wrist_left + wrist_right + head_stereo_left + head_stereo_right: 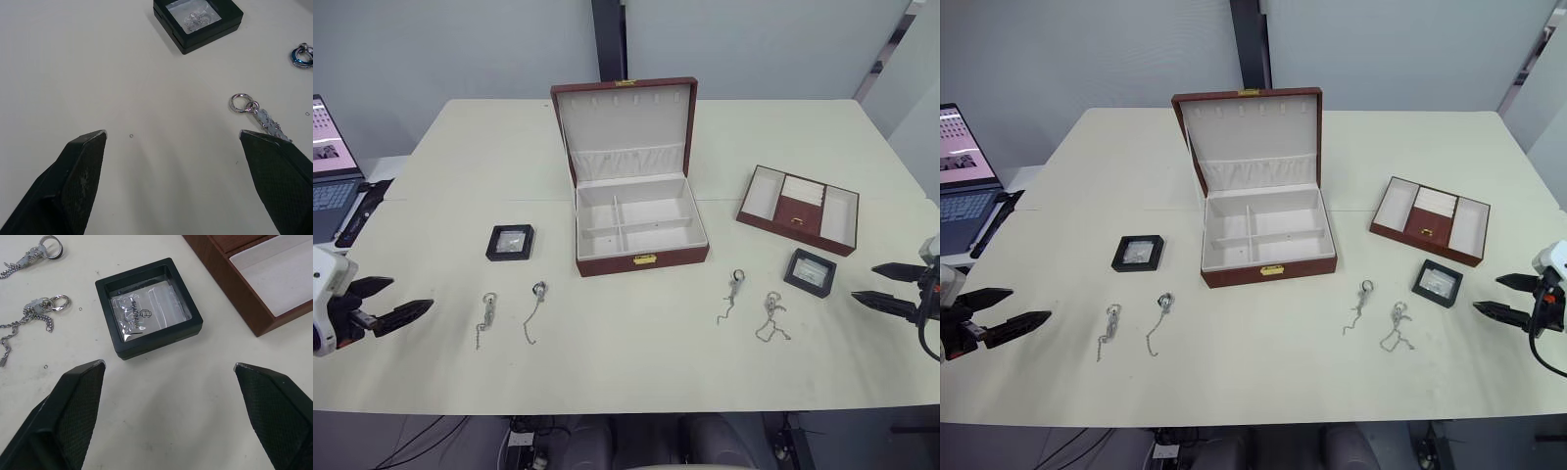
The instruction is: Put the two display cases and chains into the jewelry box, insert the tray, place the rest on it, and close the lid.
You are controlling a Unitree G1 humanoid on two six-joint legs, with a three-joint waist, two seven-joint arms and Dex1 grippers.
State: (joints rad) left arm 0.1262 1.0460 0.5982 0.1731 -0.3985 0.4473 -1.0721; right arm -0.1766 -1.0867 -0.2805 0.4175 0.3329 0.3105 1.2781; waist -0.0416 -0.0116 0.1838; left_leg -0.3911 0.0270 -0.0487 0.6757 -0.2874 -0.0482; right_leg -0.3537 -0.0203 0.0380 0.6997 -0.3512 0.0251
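Head view: jewelry box [641, 235] at table centre, lid [625, 127] standing open, compartments bare. Tray [798, 209] sits well to its right. One display case [510, 242] left of the box, another [810, 272] right, just in front of the tray. Four chains lie loose along the front: two left [487, 315] [534, 308], two right [732, 294] [771, 315]. Left gripper [396, 302] and right gripper [889, 286] both hover spread wide, holding nothing.

Left wrist view: nearest chain's ring [239, 103] lies just off one fingertip [85, 147]. Risk: fingers closing on thin links may skid and drag it.

Right wrist view: case [149, 308] sits ahead between the fingers, tray wall [230, 284] near. Risk: a wide approach could nudge the tray or tilt the flat case.
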